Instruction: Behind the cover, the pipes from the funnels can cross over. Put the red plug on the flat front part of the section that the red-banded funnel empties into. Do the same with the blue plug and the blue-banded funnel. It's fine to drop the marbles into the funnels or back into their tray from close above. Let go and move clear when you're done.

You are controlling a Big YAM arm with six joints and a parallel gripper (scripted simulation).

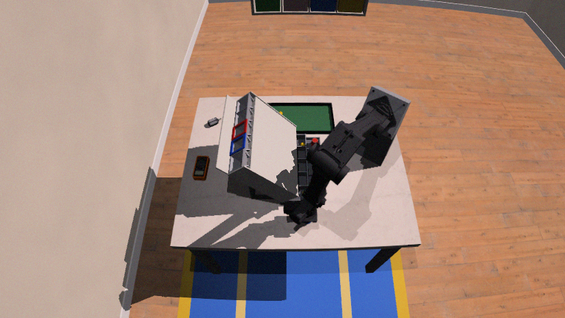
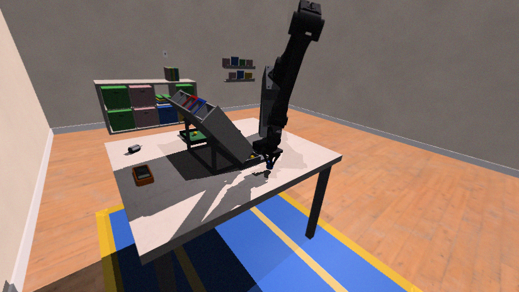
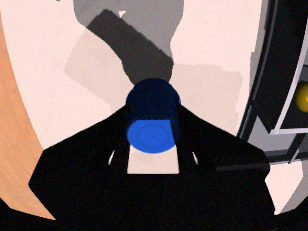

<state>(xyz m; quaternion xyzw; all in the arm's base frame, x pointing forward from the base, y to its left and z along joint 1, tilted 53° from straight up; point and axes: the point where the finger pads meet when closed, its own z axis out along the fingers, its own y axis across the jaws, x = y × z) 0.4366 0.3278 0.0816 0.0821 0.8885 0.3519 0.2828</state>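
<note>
pincer [image 1: 303, 221] [image 2: 269, 163] [image 3: 153, 112] — gripping smooth blue cylinder [image 2: 269, 165] [image 3: 153, 136]

Hard-edged shadows, slight grain.

Blue plug [image 2: 269, 165] between the jaws

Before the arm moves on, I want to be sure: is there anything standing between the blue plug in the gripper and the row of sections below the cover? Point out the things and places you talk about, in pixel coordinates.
Nothing visible stands between the blue plug [image 2: 269, 165] [image 3: 154, 135] and the sections [image 1: 302, 151]; only their own low walls would need clearing.
</note>
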